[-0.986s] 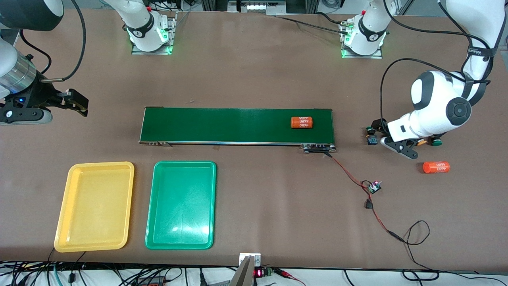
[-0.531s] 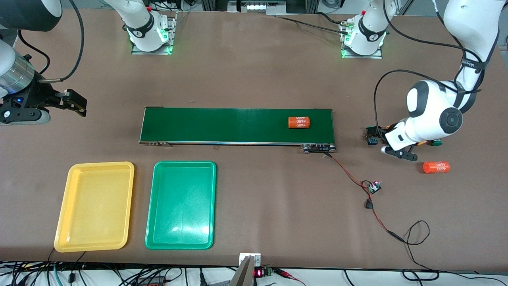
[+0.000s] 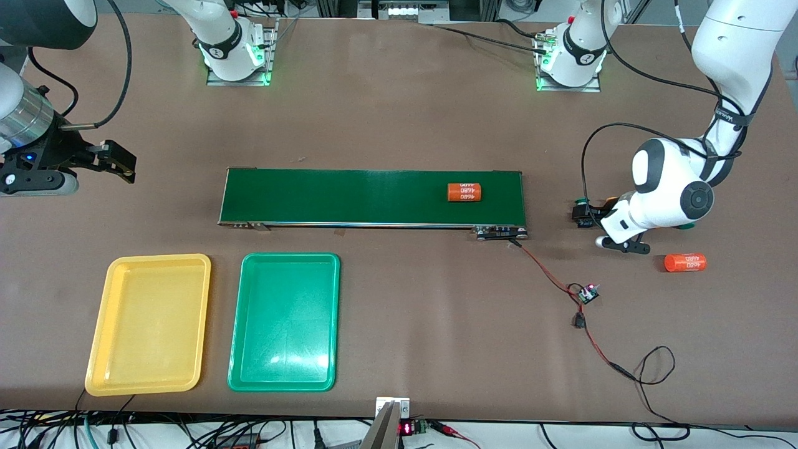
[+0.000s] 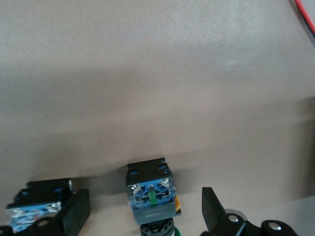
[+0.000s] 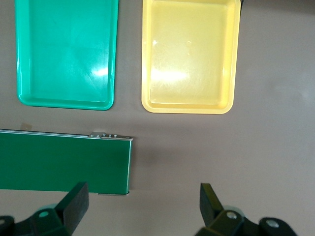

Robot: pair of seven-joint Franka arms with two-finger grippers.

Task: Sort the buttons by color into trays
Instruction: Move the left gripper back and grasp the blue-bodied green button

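Observation:
My left gripper (image 3: 614,219) hangs low over a cluster of buttons on the table past the belt's end, toward the left arm's end. In the left wrist view its fingers (image 4: 74,214) stand open around one black-and-blue button (image 4: 150,194) with a green cap edge, not touching it. A second button (image 4: 37,206) lies just outside one finger. From the front, one button (image 3: 583,213) and a green cap (image 3: 686,226) peek past the hand; the others are hidden. The yellow tray (image 3: 149,324) and green tray (image 3: 283,321) lie empty side by side. My right gripper (image 3: 115,163) waits open over bare table.
A long dark-green conveyor belt (image 3: 371,196) carries an orange cylinder (image 3: 464,191). Another orange cylinder (image 3: 684,262) lies on the table near the left hand. A small circuit board (image 3: 586,293) with red and black wires trails from the belt's end.
The left hand has shifted toward the belt's end and come lower over the buttons. The cylinder on the belt has drifted toward the right arm's end. The right arm is still.

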